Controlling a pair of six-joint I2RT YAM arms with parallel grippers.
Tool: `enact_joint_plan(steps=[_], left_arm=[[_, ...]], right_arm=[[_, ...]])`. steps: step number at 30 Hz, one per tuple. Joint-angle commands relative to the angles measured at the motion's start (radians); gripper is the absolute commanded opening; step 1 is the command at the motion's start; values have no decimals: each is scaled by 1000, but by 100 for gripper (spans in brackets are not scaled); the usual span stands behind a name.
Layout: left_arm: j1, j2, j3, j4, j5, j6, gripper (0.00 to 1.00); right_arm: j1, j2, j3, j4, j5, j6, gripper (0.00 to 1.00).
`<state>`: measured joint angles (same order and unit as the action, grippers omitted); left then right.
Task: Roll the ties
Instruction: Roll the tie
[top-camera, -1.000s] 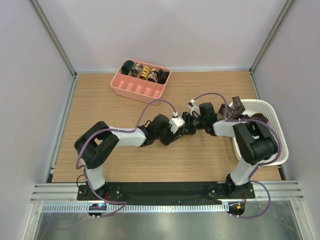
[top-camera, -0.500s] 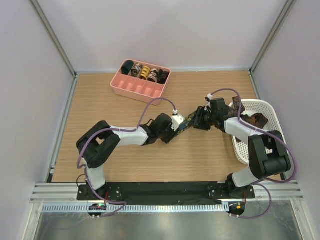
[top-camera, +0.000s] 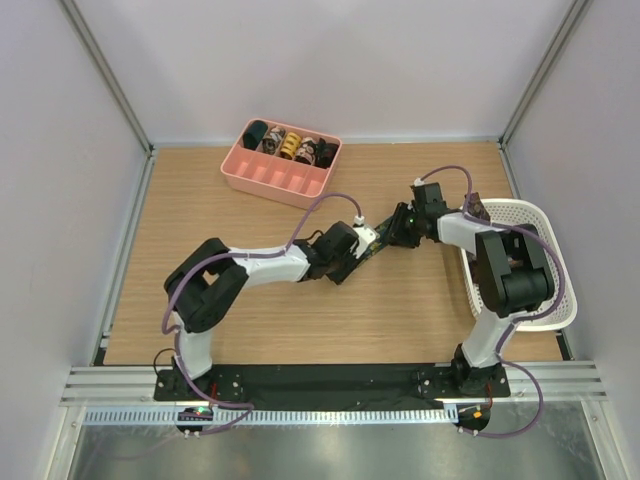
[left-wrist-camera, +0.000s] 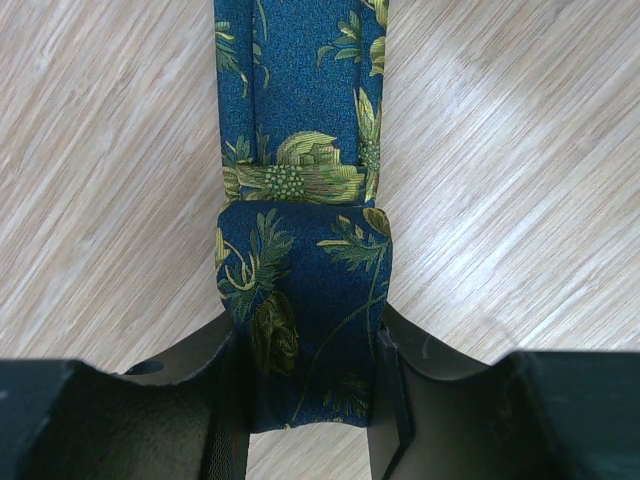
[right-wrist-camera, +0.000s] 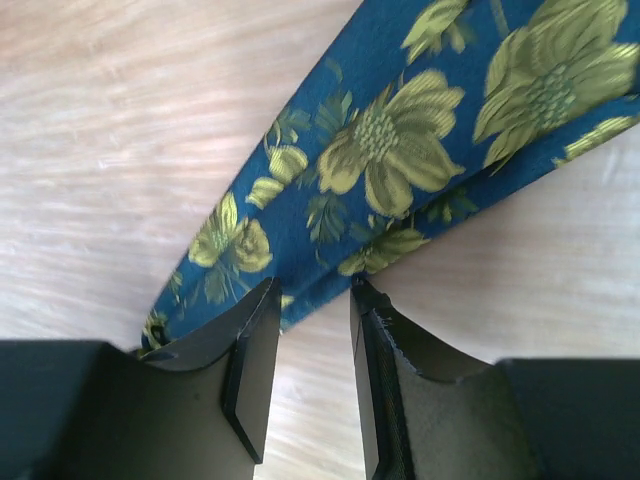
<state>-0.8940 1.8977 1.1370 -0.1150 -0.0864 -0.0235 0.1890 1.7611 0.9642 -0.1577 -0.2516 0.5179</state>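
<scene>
A navy tie with yellow-green flower print (left-wrist-camera: 300, 80) lies flat on the wooden table, its near end folded back into a short roll. My left gripper (left-wrist-camera: 305, 335) is shut on that rolled end, one finger at each side. From above, the left gripper (top-camera: 364, 243) is mid-table, with the tie (top-camera: 379, 237) running toward my right gripper (top-camera: 394, 231). In the right wrist view the tie (right-wrist-camera: 400, 150) crosses diagonally. The right gripper (right-wrist-camera: 312, 298) stands open with its tips at the tie's near edge; bare wood shows between the fingers.
A pink tray (top-camera: 262, 178) at the back holds several rolled ties (top-camera: 290, 145) in its far row. A white basket (top-camera: 550, 300) stands at the right edge, partly behind the right arm. Grey walls enclose the table on three sides.
The right arm has swung back and to the right, drawing its gripper away from the left one along the tie. Its jaws have narrowed. The left gripper kept its hold and shifted slightly right.
</scene>
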Motion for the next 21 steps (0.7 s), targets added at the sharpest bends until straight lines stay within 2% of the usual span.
enact_joint_plan(steps=[1, 4, 6, 12, 15, 19, 21], left_arm=[[-2, 67, 26, -262, -30, -13, 21], [-3, 106, 99, -372, -21, -33, 22], [-3, 127, 159, -428, -19, -50, 22], [-2, 204, 265, -601, -3, -55, 21], [-2, 261, 343, -707, -1, -53, 21], [0, 322, 435, -791, -9, -62, 20], [0, 342, 480, -828, 7, -62, 20]], right_arm=[[1, 47, 77, 21, 48, -4, 41], [0, 46, 97, 21, 49, -15, 41], [1, 5, 55, 43, 55, -25, 42], [7, -332, -178, 106, 55, -93, 50], [65, -515, -278, 95, 80, -131, 55], [214, -719, -369, 66, 205, -137, 55], [311, -803, -424, 87, 210, -142, 56]])
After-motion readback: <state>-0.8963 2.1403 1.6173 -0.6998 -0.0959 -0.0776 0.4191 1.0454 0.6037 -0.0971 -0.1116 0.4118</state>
